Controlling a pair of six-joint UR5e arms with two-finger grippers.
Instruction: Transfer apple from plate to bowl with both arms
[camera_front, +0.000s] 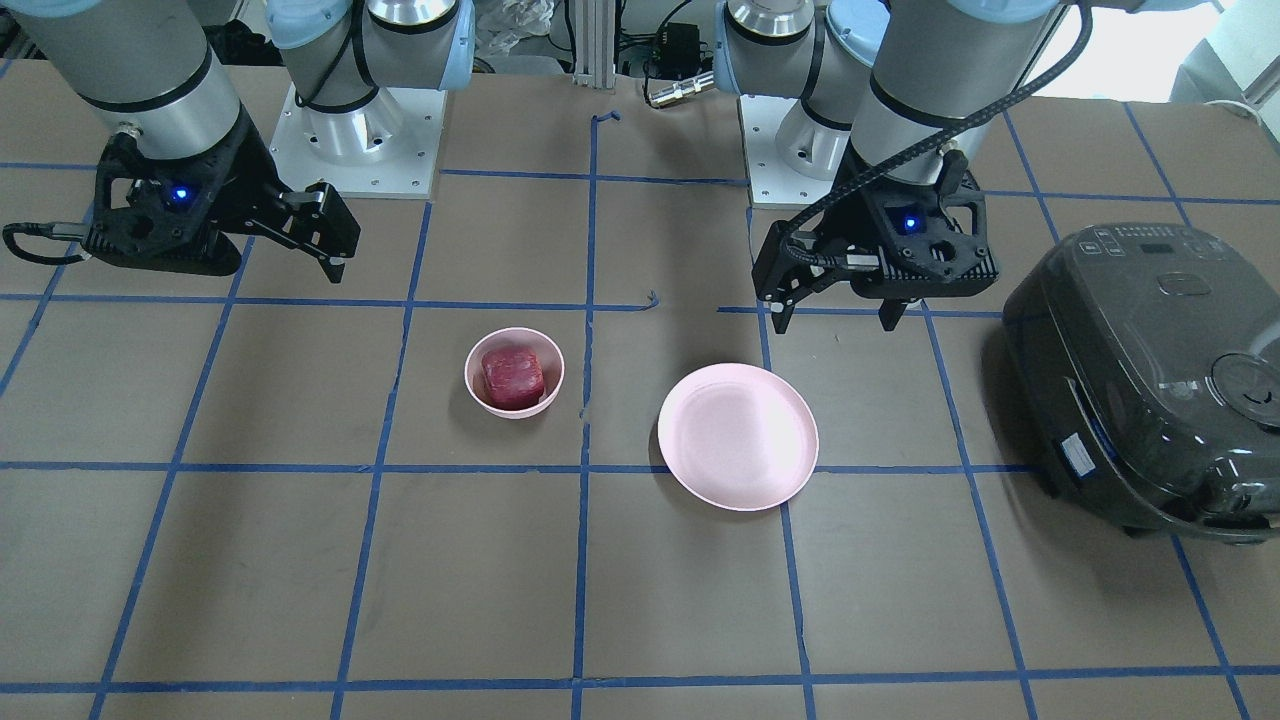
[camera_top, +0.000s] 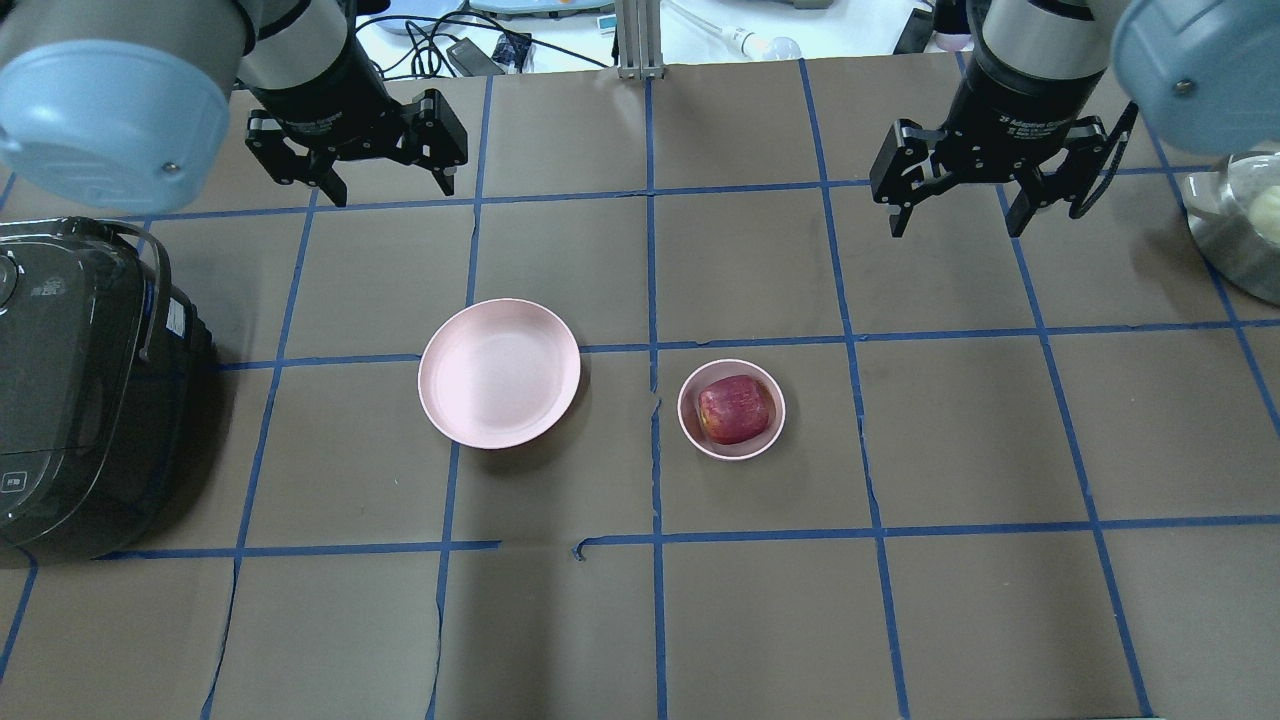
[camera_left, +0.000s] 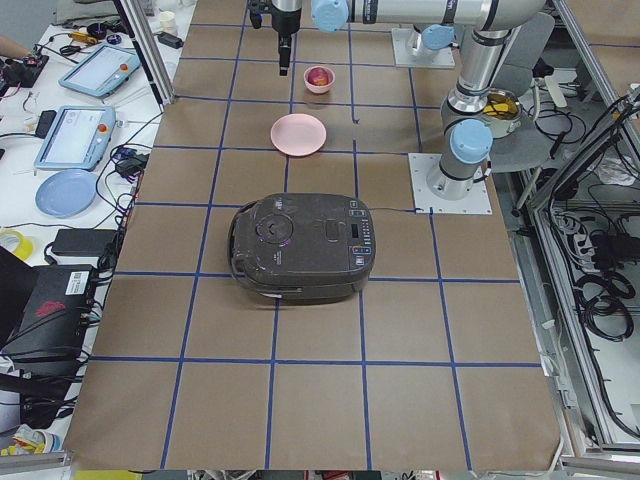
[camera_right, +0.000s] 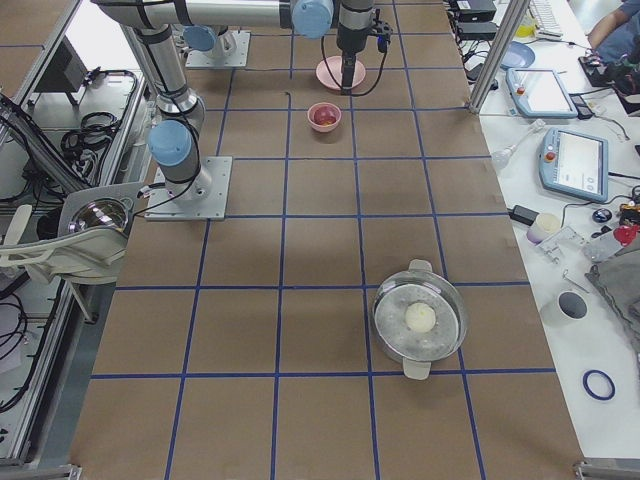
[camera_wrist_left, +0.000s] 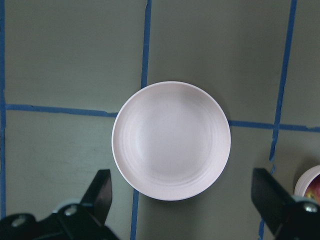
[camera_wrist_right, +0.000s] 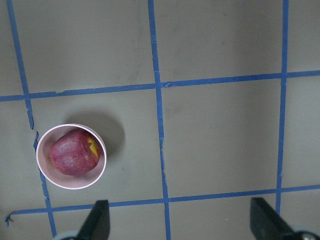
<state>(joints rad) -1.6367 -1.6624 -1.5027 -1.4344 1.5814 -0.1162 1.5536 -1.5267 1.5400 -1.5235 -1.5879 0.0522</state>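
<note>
Overhead, you see the left gripper (camera_top: 390, 188) pointing down, raised beyond the plate (camera_top: 500, 372), and the right gripper (camera_top: 955, 225) likewise beyond the bowl (camera_top: 684, 410), each with jaws spread wide apart. The apple (camera_top: 738, 410) sits inside the bowl; the steel pot (camera_right: 385, 300) holds a pale lump, perhaps dough.

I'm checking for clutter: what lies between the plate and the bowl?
Nothing stands there. In the overhead view, only bare brown table and one blue tape line separate the plate from the bowl, which holds the apple.
</note>
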